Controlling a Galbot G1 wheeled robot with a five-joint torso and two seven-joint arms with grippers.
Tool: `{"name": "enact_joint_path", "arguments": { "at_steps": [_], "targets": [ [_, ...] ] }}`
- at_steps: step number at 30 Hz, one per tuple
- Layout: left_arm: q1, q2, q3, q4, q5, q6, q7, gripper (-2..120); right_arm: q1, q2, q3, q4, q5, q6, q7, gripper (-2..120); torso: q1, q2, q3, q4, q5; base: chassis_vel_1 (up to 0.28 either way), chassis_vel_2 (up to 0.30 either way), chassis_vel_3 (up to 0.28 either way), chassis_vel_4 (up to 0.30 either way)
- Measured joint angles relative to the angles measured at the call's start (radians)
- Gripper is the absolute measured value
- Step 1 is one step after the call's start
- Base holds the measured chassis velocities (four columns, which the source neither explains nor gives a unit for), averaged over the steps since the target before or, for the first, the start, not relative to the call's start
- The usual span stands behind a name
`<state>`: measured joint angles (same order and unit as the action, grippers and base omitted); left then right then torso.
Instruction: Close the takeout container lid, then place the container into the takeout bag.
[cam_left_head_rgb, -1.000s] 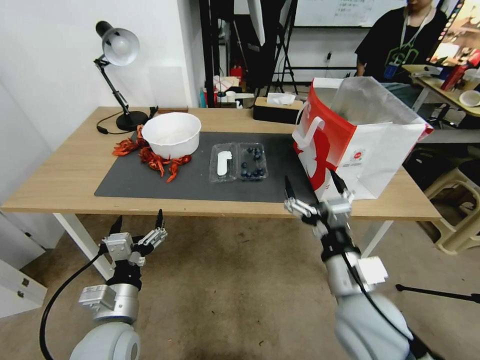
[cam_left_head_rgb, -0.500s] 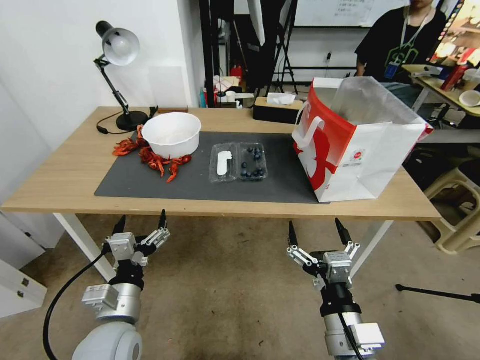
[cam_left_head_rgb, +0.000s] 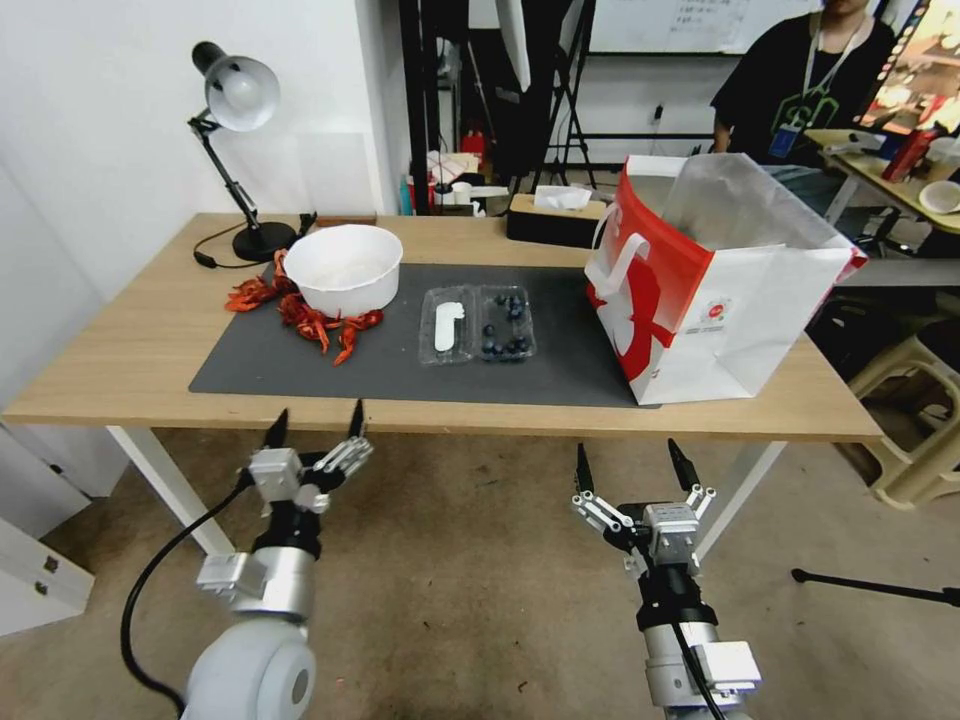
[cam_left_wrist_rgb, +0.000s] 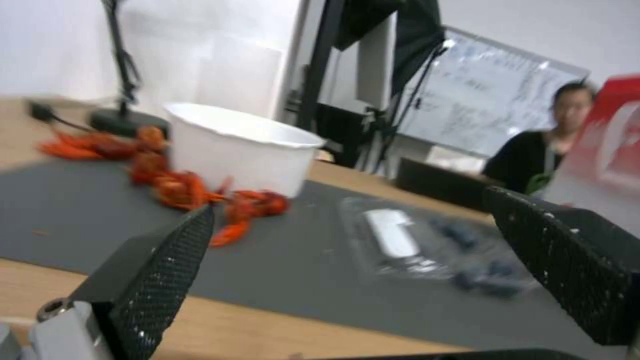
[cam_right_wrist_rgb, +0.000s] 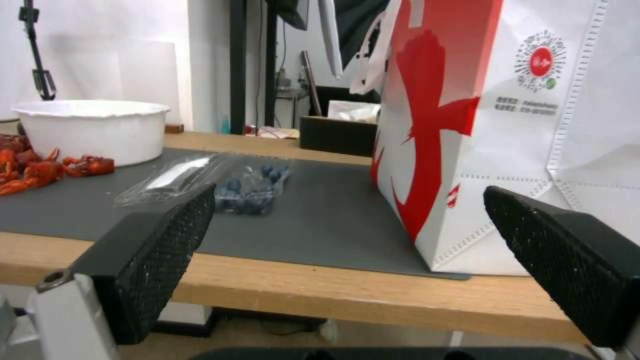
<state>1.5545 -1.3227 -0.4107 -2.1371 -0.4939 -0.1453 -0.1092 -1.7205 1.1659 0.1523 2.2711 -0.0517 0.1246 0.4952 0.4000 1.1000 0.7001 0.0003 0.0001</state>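
The takeout container (cam_left_head_rgb: 504, 322) lies open on the dark mat, its half with blueberries on the right and the lid (cam_left_head_rgb: 446, 325) with a white label flat to the left. The same container (cam_left_wrist_rgb: 460, 250) (cam_right_wrist_rgb: 248, 188) appears in both wrist views. The red-and-white takeout bag (cam_left_head_rgb: 705, 290) (cam_right_wrist_rgb: 507, 120) stands upright and open at the table's right end. My left gripper (cam_left_head_rgb: 312, 428) is open, at the table's front edge, left of the container. My right gripper (cam_left_head_rgb: 628, 463) is open, above table height, in front of the bag.
A white bowl (cam_left_head_rgb: 343, 268) sits at the mat's left with red crayfish (cam_left_head_rgb: 318, 322) around it. A desk lamp (cam_left_head_rgb: 235, 110) stands at the back left, a tissue box (cam_left_head_rgb: 555, 215) at the back. The mat (cam_left_head_rgb: 300, 370) has bare room in front of the container.
My left gripper has moved up and to the right, towards the table's front edge. My right gripper moved down but stayed above table height and now holds still.
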Motion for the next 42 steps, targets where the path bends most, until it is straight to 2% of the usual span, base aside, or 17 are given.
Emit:
{"name": "enact_joint_path", "arguments": {
  "at_steps": [2,3,6,7,11,12,15,16,19,20,23,24,27,31,42],
  "targets": [
    [-0.054,0.039,0.046,0.005,-0.122,0.011,-0.03,100,0.0,0.001,-0.001,-0.003,0.001,-0.001,0.0,100,0.0,0.0,0.0,-0.0002,-0.0002,0.0,0.0,0.0,0.0],
    [-0.054,0.039,0.046,0.005,-0.122,0.011,-0.03,100,0.0,0.001,-0.001,-0.003,0.001,-0.001,0.0,100,0.0,0.0,0.0,-0.0002,-0.0002,0.0,0.0,0.0,0.0],
    [-0.131,0.088,0.105,0.005,-0.329,0.059,-0.09,100,-0.005,0.006,0.002,-0.003,0.001,-0.002,0.0,100,0.0,0.0,0.0,-0.0005,-0.0003,0.0,0.0,0.0,0.0],
    [-0.131,0.088,0.105,0.005,-0.329,0.059,-0.09,100,-0.005,0.006,0.002,-0.003,0.001,-0.002,0.0,100,0.0,0.0,0.0,-0.0005,-0.0003,0.0,0.0,0.0,0.0],
    [-0.218,0.119,0.169,-0.011,-0.612,0.149,-0.212,100,-0.008,0.014,0.005,-0.008,0.001,-0.003,0.0,100,0.0,0.0,0.0,-0.0001,-0.0001,0.0,0.0,0.0,0.0],
    [-0.218,0.119,0.169,-0.011,-0.612,0.149,-0.212,100,-0.008,0.014,0.005,-0.008,0.001,-0.003,0.0,100,0.0,0.0,0.0,-0.0001,-0.0001,0.0,0.0,0.0,0.0],
    [-0.295,0.117,0.207,0.001,-0.795,0.184,-0.288,100,-0.014,0.021,0.006,-0.011,-0.001,-0.003,0.001,100,0.0,0.0,0.0,-0.0003,-0.0001,0.0,0.0,0.0,0.0],
    [-0.295,0.117,0.207,0.001,-0.795,0.184,-0.288,100,-0.014,0.021,0.006,-0.011,-0.001,-0.003,0.001,100,0.0,0.0,0.0,-0.0003,-0.0001,0.0,0.0,0.0,0.0],
    [-0.398,0.095,0.238,0.033,-0.96,0.196,-0.384,100,-0.021,0.027,0.01,-0.015,-0.004,-0.003,0.002,100,0.0,0.0,0.0,-0.0004,-0.0002,0.0,0.0,0.0,0.0],
    [-0.398,0.095,0.238,0.033,-0.96,0.196,-0.384,100,-0.021,0.027,0.01,-0.015,-0.004,-0.003,0.002,100,0.0,0.0,0.0,-0.0004,-0.0002,0.0,0.0,0.0,0.0],
    [-0.495,0.067,0.262,0.072,-1.076,0.196,-0.471,100,-0.027,0.033,0.014,-0.015,-0.008,-0.003,0.002,100,0.0,0.0,0.0,-0.0005,0.0,0.0,0.0,0.0,0.0],
    [-0.495,0.067,0.262,0.072,-1.076,0.196,-0.471,100,-0.027,0.033,0.014,-0.015,-0.008,-0.003,0.002,100,0.0,0.0,0.0,-0.0005,0.0,0.0,0.0,0.0,0.0],
    [-0.567,0.043,0.287,0.121,-1.141,0.191,-0.538,100,-0.034,0.036,0.02,-0.015,-0.01,-0.001,0.003,100,0.0,0.0,0.0,-0.0004,0.0,0.0,0.0,0.0,0.0],
    [-0.613,0.024,0.308,0.169,-1.166,0.18,-0.577,100,-0.035,0.038,0.027,-0.014,-0.01,0.0,0.004,100,0.0,0.0,0.0,-0.0003,0.0,0.0,0.0,0.0,0.0],
    [-0.687,-0.006,0.325,0.268,-1.173,0.157,-0.602,100,-0.034,0.04,0.033,-0.01,-0.01,0.0,0.005,100,0.0,0.0,0.0,-0.0003,-0.0001,0.0,0.0,0.0,0.0]
  ]
}}
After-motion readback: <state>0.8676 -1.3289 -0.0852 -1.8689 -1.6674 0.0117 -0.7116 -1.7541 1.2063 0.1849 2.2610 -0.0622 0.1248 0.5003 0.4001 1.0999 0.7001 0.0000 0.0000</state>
